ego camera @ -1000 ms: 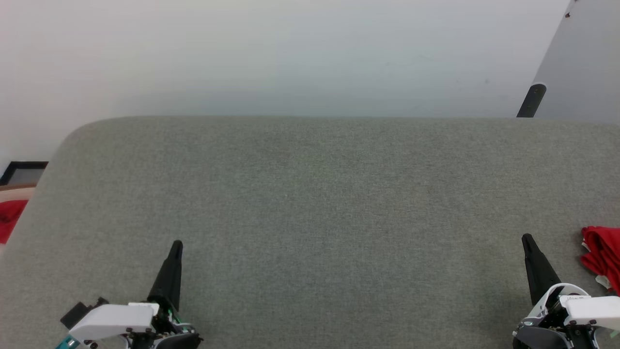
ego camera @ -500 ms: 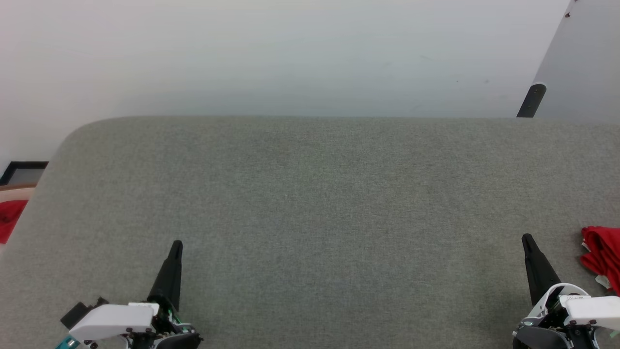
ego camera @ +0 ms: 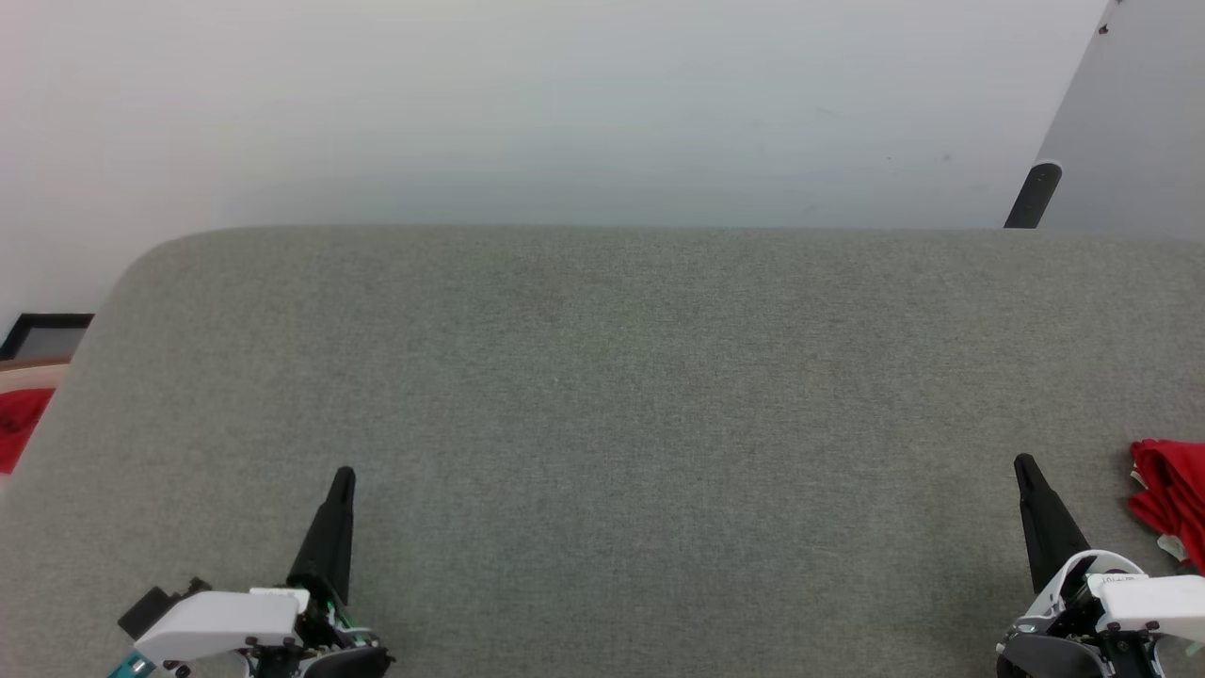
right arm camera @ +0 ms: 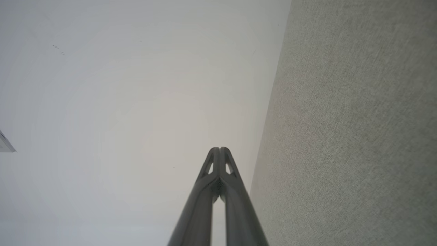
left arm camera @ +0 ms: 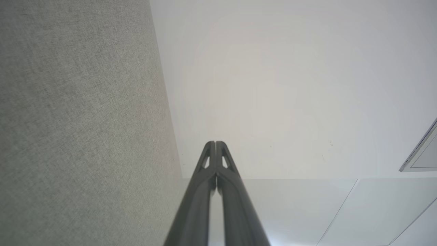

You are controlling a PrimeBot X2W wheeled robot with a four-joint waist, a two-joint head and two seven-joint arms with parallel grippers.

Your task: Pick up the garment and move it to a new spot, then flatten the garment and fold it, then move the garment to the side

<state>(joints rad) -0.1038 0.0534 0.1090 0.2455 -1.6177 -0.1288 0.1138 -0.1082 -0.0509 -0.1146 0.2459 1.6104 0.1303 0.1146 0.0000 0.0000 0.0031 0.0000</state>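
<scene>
Just to the right of the right gripper [ego camera: 1026, 466], near it but not touching, lies the garment [ego camera: 1172, 504].
- Garment: bunched red cloth, creased and heaped on the grey surface [ego camera: 602, 395]. There is a small white patch at its near edge.
- The picture's edge cuts it off, so only a part shows. Sleeves, trim and numerals cannot be made out.

Right gripper: fingers pressed together with nothing between them, pointing away from the robot. In the right wrist view the fingers [right arm camera: 205, 201] meet at the tip, with a thin slit lower down. The tips do not touch the surface.

Left gripper [ego camera: 344, 474]: well apart from the right one, on the side away from the garment. Its fingers are likewise pressed together and hold nothing.

Further out:
- Past the left gripper, off the surface's rounded edge, is a plain red scrap [ego camera: 19, 424], cut by the frame. What it lies on is unclear.
- Far ahead of the right gripper a dark post [ego camera: 1033, 195] leans beside a pale panel [ego camera: 1130, 122]. Its foot is hidden behind the surface's far edge.
- A blank pale wall [ego camera: 565, 113] stands beyond.
</scene>
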